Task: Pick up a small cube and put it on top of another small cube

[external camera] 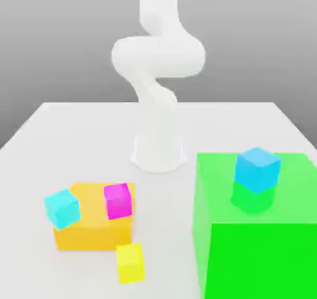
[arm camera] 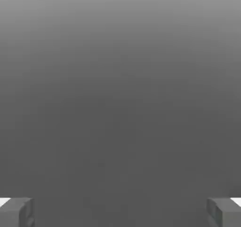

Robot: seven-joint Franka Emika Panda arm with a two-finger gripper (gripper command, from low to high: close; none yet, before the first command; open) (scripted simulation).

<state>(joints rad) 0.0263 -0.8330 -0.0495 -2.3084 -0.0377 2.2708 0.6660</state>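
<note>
- The two-finger gripper [arm camera: 120,212] is seen spread wide in the hand view, nothing between its grey fingertips [arm camera: 19,212].
- The small plain bright-yellow cube [external camera: 130,262] lies on the white table [external camera: 74,130], at five o'clock of the large orange block [external camera: 93,220].
- The orange block may be clipped during descent, given the narrow gap.
- The small magenta cube [external camera: 117,200] could be mistaken for the target.

Large orange block [external camera: 93,226] and big green block [external camera: 260,229] well apart on a white table [external camera: 62,130]
</note>
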